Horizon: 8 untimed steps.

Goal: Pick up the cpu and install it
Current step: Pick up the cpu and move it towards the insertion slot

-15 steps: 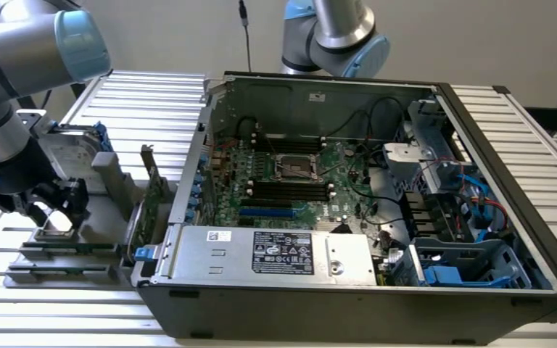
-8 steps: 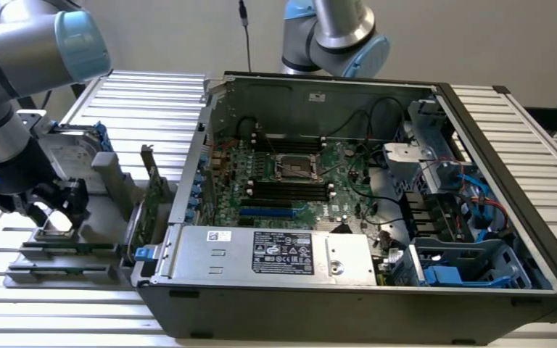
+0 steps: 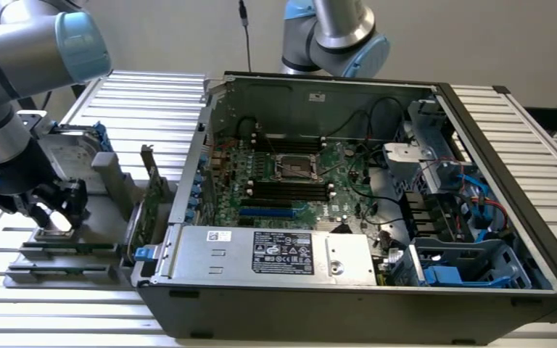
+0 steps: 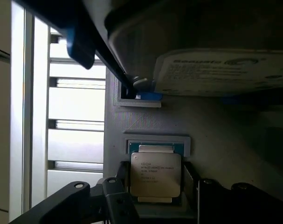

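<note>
Wrist view: small flat square cpu [image 4: 155,173] with dull silver metal lid and printed text sits flat in a recessed pocket of the grey plastic holder tray [image 4: 146,123]. Black two-finger gripper [image 4: 156,181] straddles it, jaws apart, one finger [image 4: 121,181] close along each opposite edge. No clamp that I can see yet.

Exterior view: the tray is on the slatted bench at roughly 9 o'clock from the open black computer case [image 3: 510,239], on the exterior view's left. The empty square cpu socket [image 3: 296,168] sits mid-board on the green motherboard, at about 2 o'clock from the gripper.

A large silver hard drive with white label [image 4: 216,70] stands in the same tray, just beside the cpu pocket.

My read on doing the pick well:
- Both pads should meet the rim together. An off-centre squeeze would likely skew the chip in the pocket.
- Grip low on the rim, not the lid's top.
- Light force. It's thin and probably slips or tilts easily.
- Pull straight up out of the pocket, keep it level, and mind the hard drive alongside.
</note>
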Each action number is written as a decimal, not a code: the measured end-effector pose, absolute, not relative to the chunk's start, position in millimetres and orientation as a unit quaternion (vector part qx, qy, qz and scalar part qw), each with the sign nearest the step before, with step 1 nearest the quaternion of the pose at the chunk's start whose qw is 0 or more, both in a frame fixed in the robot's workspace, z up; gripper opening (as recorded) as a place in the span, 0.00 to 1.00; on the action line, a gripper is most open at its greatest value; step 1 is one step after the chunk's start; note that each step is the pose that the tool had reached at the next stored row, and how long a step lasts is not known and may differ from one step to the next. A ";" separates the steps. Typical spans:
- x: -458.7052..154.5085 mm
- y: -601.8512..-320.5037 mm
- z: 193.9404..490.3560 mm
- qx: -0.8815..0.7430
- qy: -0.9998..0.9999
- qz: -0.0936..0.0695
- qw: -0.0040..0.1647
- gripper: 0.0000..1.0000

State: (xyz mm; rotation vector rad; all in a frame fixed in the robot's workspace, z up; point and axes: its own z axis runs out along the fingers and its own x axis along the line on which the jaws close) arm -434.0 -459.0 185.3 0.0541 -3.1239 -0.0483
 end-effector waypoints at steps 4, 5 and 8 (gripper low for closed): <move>-434.0 -459.0 184.9 0.017 -1.000 -0.015 0.008 0.55; -434.0 -459.0 185.0 0.017 -1.000 -0.015 0.008 0.55; -434.0 -459.0 184.9 0.017 -1.000 -0.016 0.009 0.55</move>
